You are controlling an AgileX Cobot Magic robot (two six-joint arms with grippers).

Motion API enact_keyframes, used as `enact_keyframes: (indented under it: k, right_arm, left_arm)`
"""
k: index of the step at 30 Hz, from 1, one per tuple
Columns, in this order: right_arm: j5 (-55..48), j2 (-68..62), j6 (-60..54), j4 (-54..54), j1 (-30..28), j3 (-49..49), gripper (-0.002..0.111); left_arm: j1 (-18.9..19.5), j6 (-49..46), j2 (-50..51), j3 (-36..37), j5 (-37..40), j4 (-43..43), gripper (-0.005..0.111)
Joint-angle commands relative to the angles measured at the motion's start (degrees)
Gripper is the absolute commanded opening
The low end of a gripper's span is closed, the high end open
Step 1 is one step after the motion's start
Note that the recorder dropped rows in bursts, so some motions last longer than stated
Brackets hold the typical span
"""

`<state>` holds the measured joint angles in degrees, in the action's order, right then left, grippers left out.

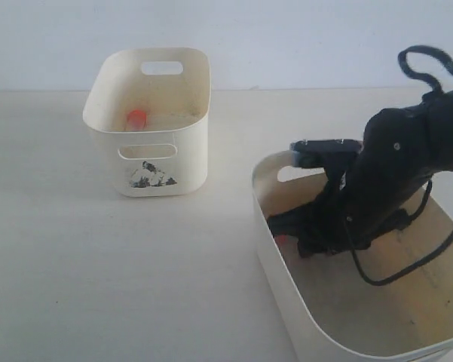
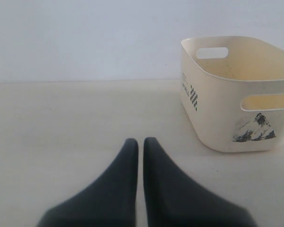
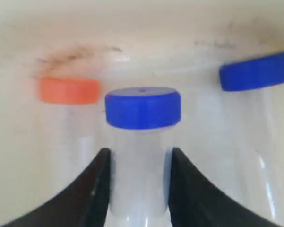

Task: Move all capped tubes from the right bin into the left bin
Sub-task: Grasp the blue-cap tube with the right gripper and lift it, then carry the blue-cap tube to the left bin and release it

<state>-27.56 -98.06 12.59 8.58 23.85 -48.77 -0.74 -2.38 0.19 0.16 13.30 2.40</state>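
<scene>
R gripper (image 3: 138,158) on blue-capped tube (image 3: 142,108) (right bin (image 1: 285,296))

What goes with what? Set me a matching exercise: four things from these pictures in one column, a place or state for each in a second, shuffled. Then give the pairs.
Things
1. left gripper
2. one blue-capped tube
3. left bin
4. right bin

Place or state
a. holds one orange-capped tube
b. shut, with bare table ahead of it
c. flanked by the fingers of the right gripper
d. the right arm reaches down into it

Pairs: 1-b, 2-c, 3-a, 4-d
</scene>
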Motion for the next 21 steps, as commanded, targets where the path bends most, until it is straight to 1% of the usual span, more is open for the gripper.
enact_keyframes:
  k: [1, 3, 5, 7, 9, 11, 13, 16, 18, 19, 20, 21]
  right_arm:
    - [-5.68, 14.62, -1.05, -0.48, -0.35, -4.09, 0.000]
    - [-3.93, 21.84, -1.67, -0.36, -0.35, -7.27, 0.000]
    - [3.61, 26.09, -5.21, 1.95, -0.11, -9.34, 0.000]
    - [13.84, 27.01, -10.67, 4.49, 1.73, -10.65, 0.000]
    - [26.09, 25.29, -14.36, 4.59, 5.21, -10.76, 0.000]
    - [34.60, 22.84, -17.43, 4.42, 7.64, -10.76, 0.000]
    - [40.43, 19.83, -18.10, 3.90, 9.41, -11.22, 0.000]
    - [42.52, 13.52, -17.26, 3.90, 10.44, -14.88, 0.001]
    - [42.29, 8.09, -16.61, 3.90, 10.48, -18.52, 0.007]
    - [41.81, 5.31, -16.37, 3.90, 10.48, -20.83, 0.014]
    - [40.48, 2.58, -16.31, 3.90, 10.48, -23.38, 0.023]
    - [38.88, 0.52, -16.31, 3.90, 10.48, -25.56, 0.036]
  left_arm:
    - [0.14, 0.38, -0.19, -0.16, -0.05, -0.10, 0.004]
    - [0.14, 0.38, -0.19, -0.16, -0.05, -0.10, 0.004]
    - [0.14, 0.38, -0.19, -0.16, -0.05, -0.10, 0.004]
    - [0.14, 0.38, -0.19, -0.16, -0.05, -0.10, 0.004]
    - [0.14, 0.38, -0.19, -0.16, -0.05, -0.10, 0.004]
    - [0.14, 0.38, -0.19, -0.16, -0.05, -0.10, 0.004]
    - [0.14, 0.38, -0.19, -0.16, -0.05, -0.10, 0.004]
    - [0.14, 0.38, -0.19, -0.16, -0.05, -0.10, 0.004]
    - [0.14, 0.38, -0.19, -0.16, -0.05, -0.10, 0.004]
    - [0.14, 0.38, -0.19, -0.16, -0.05, -0.10, 0.004]
    - [0.14, 0.38, -0.19, -0.16, -0.05, -0.10, 0.004]
    - [0.14, 0.38, -0.19, -0.16, -0.05, -0.10, 0.004]
